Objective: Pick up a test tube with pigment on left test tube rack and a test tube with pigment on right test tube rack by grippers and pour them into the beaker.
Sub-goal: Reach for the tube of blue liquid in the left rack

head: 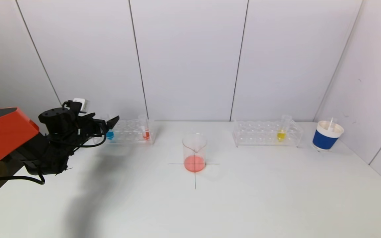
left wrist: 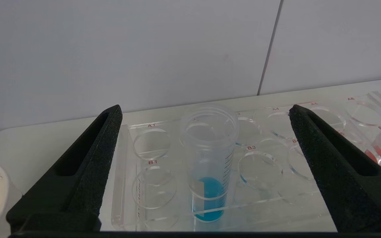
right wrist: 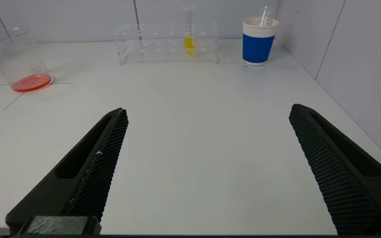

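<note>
Left pincer (left wrist: 207, 138): spread apart, level with the blue tube (left wrist: 209, 165), nothing held | blue tube: upright in left rack (head: 129, 132), with red tube (head: 146, 130) | right pincer (right wrist: 207, 138): spread apart over bare surface (right wrist: 190, 138) | yellow tube (head: 282, 130): upright in right rack (head: 260, 134) | beaker (head: 194, 152): centre, red liquid | cup (head: 326, 135): far right.

Left arm extended forward at the robot's left side, its claw (head: 112, 123) level, fingers (left wrist: 94, 158) spread wide with nothing gripped. Right claw (right wrist: 207, 172) out of the head view, well above the bench (right wrist: 193, 132), fingers apart and empty.
</note>
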`<state>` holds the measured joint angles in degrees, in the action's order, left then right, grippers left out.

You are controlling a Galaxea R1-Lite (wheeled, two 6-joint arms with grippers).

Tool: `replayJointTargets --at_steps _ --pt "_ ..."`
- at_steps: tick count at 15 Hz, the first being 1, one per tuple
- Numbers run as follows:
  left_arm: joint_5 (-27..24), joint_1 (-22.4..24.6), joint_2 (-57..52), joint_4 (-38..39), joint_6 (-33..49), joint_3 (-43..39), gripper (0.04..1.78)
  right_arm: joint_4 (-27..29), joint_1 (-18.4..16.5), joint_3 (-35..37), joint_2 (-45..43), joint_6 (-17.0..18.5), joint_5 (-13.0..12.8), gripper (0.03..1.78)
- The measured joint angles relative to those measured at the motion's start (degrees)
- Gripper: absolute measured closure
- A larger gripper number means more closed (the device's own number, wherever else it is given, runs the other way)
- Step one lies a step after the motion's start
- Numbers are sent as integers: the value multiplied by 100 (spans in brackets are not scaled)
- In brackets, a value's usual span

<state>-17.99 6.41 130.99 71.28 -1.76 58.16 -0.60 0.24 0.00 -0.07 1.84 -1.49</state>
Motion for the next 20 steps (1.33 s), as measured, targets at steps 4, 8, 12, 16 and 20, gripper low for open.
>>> replayJointTargets --at_steps 4,8,12,16,20 --pt "9 -2 21 0 2 18 6 2 0 0 0 0 0 4" --pt "68 -16 29 0 0 21 6 0 0 0 0 0 1 4" --pt "68 -20 32 2 0 21 6 0 0 0 0 0 1 4" --pt "68 -29 63 2 0 16 7 0 0 0 0 0 0 4" --pt "69 -40 73 2 2 11 39 2 0 0 0 0 0 4"
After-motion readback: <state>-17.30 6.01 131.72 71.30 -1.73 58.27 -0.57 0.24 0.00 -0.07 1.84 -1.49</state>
